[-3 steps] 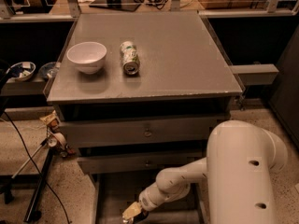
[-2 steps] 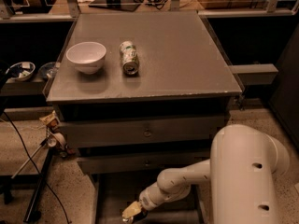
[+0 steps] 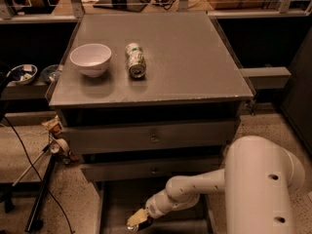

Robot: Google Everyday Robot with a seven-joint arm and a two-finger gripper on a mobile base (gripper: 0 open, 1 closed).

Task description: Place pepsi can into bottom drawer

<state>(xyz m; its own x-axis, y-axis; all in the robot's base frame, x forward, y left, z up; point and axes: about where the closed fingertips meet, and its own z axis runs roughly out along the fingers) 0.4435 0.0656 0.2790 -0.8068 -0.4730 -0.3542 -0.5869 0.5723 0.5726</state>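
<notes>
The gripper (image 3: 138, 221) is low inside the pulled-out bottom drawer (image 3: 120, 200), at the lower edge of the view, with its pale tip pointing down and left. Whether it is closed on anything cannot be told. The pepsi can does not show plainly anywhere. A dark shape at the gripper's tip may be it, but that is only a guess.

Such a can is probably light, stiff along its length but easily dented, with a smooth, slippery skin. It is best gripped across the middle of its round wall, not by the ends. Laid on its side it would likely roll across the shallow tray.

The arm (image 3: 195, 191) reaches in from the right, under the two closed upper drawers (image 3: 152, 138), whose fronts overhang the drawer. Lifting out too steeply could knock the lower front. On the worktop (image 3: 195, 57) above, well clear of the gripper, a green-and-white can (image 3: 135, 60) lies on its side just beside a white bowl (image 3: 90, 58). Cables (image 3: 29, 179) trail on the floor to the left.
</notes>
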